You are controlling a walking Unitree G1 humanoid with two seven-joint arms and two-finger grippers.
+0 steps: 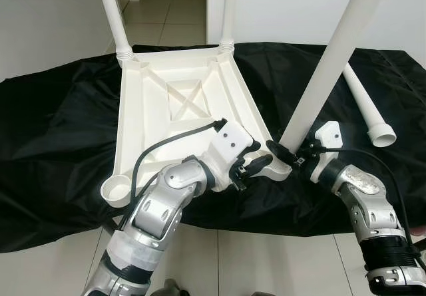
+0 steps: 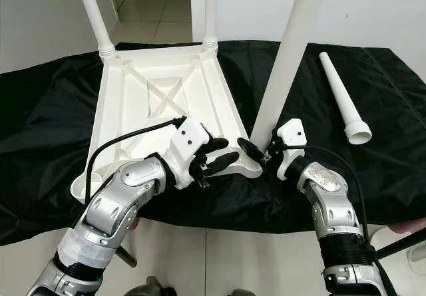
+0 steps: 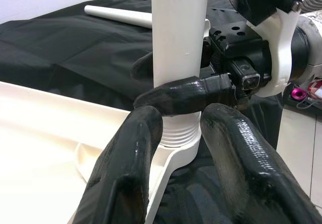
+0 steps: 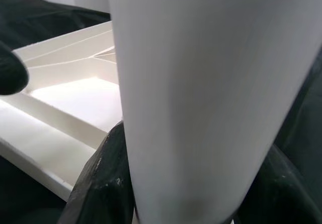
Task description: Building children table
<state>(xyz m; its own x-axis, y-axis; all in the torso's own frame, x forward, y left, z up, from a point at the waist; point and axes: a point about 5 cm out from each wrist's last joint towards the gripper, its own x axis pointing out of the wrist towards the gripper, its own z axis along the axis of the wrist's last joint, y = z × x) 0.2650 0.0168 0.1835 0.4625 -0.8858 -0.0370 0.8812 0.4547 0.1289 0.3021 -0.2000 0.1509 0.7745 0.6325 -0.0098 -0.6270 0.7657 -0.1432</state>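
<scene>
A white table top (image 1: 180,120) lies upside down on a black cloth (image 1: 53,123). Two white legs (image 1: 112,13) (image 1: 228,10) stand in its far corners. My right gripper (image 1: 289,155) is shut on a third leg (image 1: 333,56) near its lower end, and holds it tilted over the near right corner socket (image 3: 176,133). My left gripper (image 1: 256,163) is open, with its fingers (image 3: 136,153) on either side of that corner. The right wrist view shows the held leg (image 4: 196,93) between the fingers (image 4: 105,183). The near left socket (image 1: 116,191) holds nothing.
A fourth white leg (image 1: 369,106) lies loose on the cloth at the right, wide end toward me. The cloth's front edge meets light floor tiles (image 1: 266,263) by my body. White walls and a doorway (image 1: 166,3) are behind.
</scene>
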